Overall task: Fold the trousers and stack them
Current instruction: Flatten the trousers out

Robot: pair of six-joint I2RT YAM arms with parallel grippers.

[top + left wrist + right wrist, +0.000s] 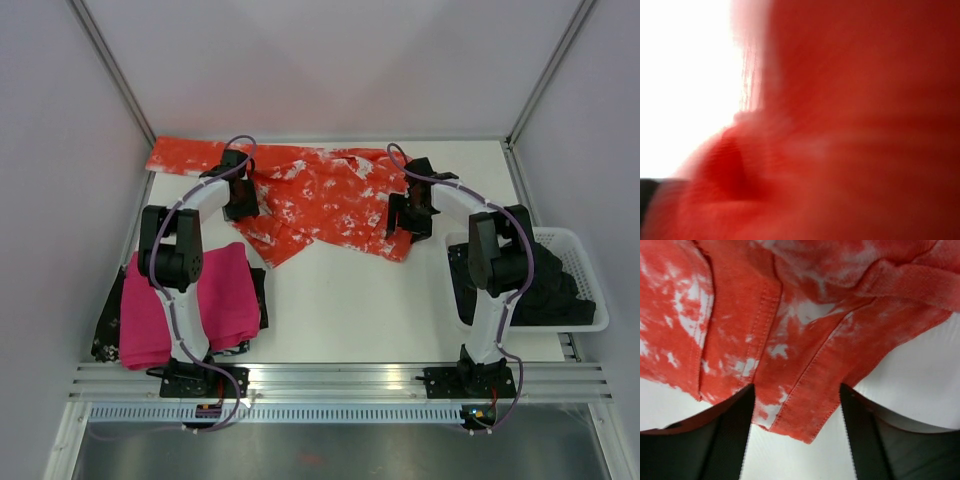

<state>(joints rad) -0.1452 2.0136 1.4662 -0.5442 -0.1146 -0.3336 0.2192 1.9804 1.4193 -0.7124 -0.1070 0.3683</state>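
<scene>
The orange-red trousers [320, 200] with white blotches lie crumpled across the back of the table [340, 300]. My left gripper [240, 203] is down on their left part. In the left wrist view blurred red trousers cloth [850, 125] fills the frame and hides the fingers. My right gripper [408, 222] is at the trousers' right edge. In the right wrist view the right gripper [796, 395] stands open, its black fingers [732, 440] either side of a stitched, hemmed corner of the trousers [805, 410], not pinching it.
A folded magenta-pink cloth [190, 305] lies front left on a dark patterned garment [108, 335]. A white basket [580, 250] at the right holds a black garment [545, 290]. Grey walls close in the left, back and right sides.
</scene>
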